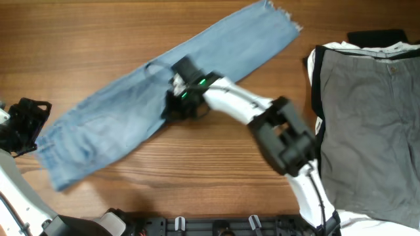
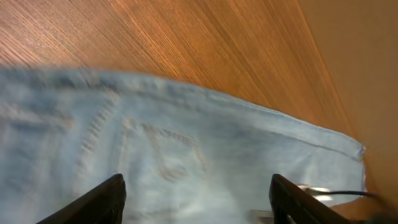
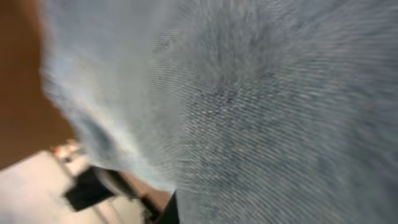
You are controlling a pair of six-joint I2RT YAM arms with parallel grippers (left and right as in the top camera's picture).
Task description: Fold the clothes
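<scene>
Jeans (image 1: pixel 118 118) lie diagonally on the counter (image 1: pixel 197 174), lower left to upper right. Left jaws wide over the waist end. Right jaws mid-jeans, denim-smothered: cannot tell.

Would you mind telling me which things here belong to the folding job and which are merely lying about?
In the job:
- light blue jeans, spread out
- right pincer, on their middle
- left pincer, open above the denim

Lying about:
- grey shorts
- white garment at their edge
- black garment beside it
</scene>
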